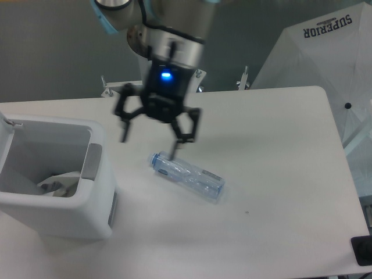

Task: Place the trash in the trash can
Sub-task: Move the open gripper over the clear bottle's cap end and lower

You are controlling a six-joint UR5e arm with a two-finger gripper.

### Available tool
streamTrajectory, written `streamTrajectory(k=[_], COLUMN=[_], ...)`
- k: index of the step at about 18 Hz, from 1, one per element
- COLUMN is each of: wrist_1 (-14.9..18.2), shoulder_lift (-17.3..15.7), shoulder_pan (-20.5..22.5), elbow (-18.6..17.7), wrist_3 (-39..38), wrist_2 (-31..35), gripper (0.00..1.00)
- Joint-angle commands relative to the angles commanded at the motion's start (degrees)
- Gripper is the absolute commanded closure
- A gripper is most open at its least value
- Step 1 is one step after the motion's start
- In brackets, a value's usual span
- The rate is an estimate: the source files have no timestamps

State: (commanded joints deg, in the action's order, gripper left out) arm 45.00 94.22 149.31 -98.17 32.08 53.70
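A small clear bluish bottle (189,176) lies on its side on the white table, cap end toward the left. My gripper (149,146) hangs open well above the bottle's cap end, its fingers spread wide with nothing between them; it is motion-blurred. The white trash can (96,203) stands at the left edge of the table. Inside it lies the crumpled whitish plastic bag (61,182), partly hidden by the can's wall.
A white umbrella-like cover (317,64) printed SUPERIOR stands beyond the table's right rear corner. The arm's base column (163,75) rises behind the table's far edge. A dark object (363,250) sits at the lower right corner.
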Motion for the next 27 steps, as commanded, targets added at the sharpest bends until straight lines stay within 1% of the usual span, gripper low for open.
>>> streamTrajectory(k=[1, 3, 5, 6, 9, 12, 13, 15, 18, 21, 23, 27], wrist_1=[0.0, 0.3, 0.4, 0.4, 0.4, 0.9, 1.0, 1.0, 0.7, 0.3, 0.2, 0.2], shoulder_lift=[0.1, 0.4, 0.5, 0.8, 2.5, 4.7, 5.1, 6.5, 9.7, 11.8, 13.1, 15.3], shoulder_pan=[0.9, 1.9, 1.9, 1.8, 1.3, -0.1, -0.1, -0.2, -0.2, -0.2, -0.2, -0.6], elbow=[-0.2, -1.2, -3.6, -4.7, -7.2, -6.8, -7.2, -7.7, -7.0, -6.3, -6.2, -5.9], wrist_3=[1.0, 7.3, 13.5, 14.9, 15.1, 14.2, 11.6, 2.4, -14.0, -26.2, -30.7, -36.0], wrist_2=[0.3, 1.0, 5.9, 8.8, 16.2, 20.6, 20.7, 20.7, 20.7, 22.3, 23.4, 26.5], gripper=[0.0, 0.0, 0.0, 0.0, 0.0, 0.0, 0.0, 0.0, 0.0, 0.0, 0.0, 0.0])
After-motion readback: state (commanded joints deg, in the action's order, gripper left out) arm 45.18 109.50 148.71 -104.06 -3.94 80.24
